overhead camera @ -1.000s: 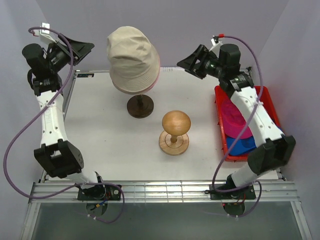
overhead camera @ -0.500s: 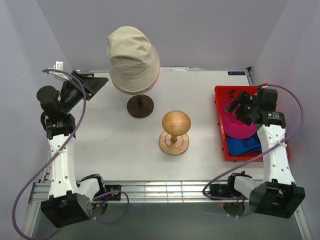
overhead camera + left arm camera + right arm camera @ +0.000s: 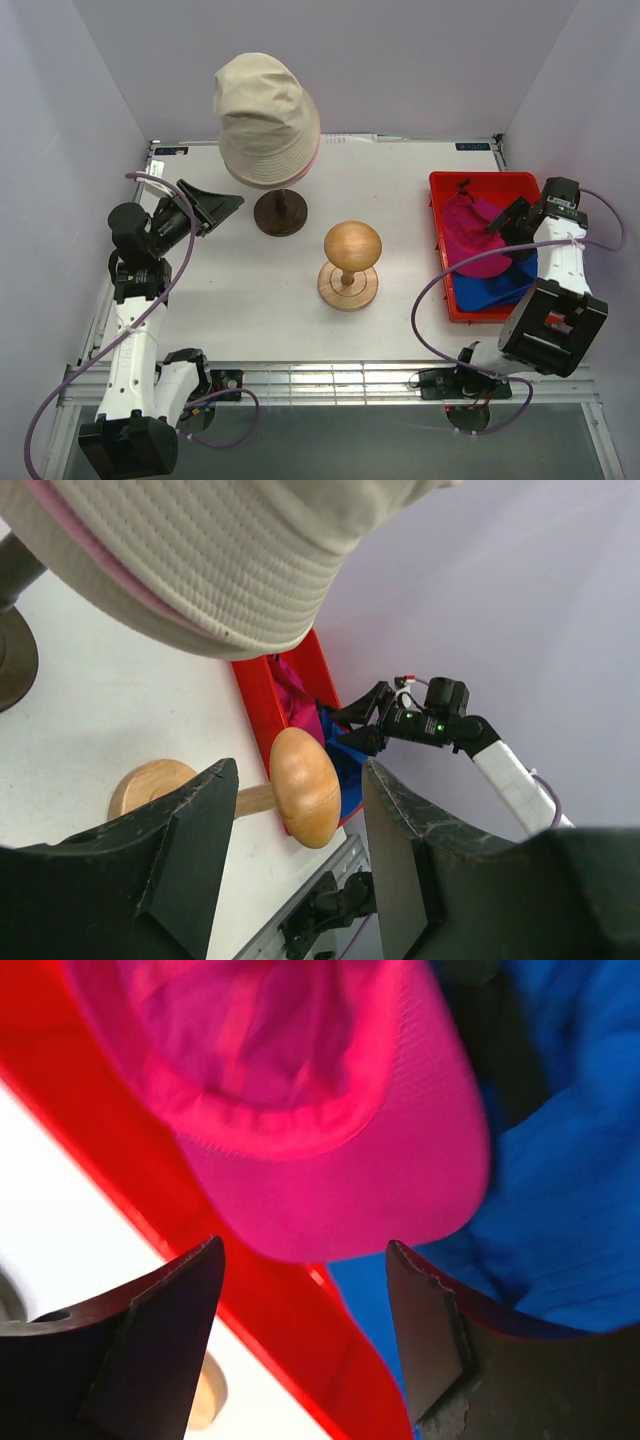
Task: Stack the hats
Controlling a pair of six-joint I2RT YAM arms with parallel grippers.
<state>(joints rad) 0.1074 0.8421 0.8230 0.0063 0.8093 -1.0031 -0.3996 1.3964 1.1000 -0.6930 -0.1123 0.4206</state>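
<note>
Right under the right gripper (image 3: 305, 1248) - jaws wide, holding nothing - sits the magenta cap (image 3: 330, 1160), overlapping the blue cap (image 3: 570, 1160).

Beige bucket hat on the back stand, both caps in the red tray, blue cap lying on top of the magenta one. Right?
No: the magenta cap lies on top of the blue cap, as the right wrist view shows. The beige bucket hat on the back stand and the red tray are right.

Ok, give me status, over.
Left gripper open, empty. Right gripper open above magenta cap in red bin, blue cap beside. Beige hat stacked over pink hat. Wooden form mid-table.
</note>
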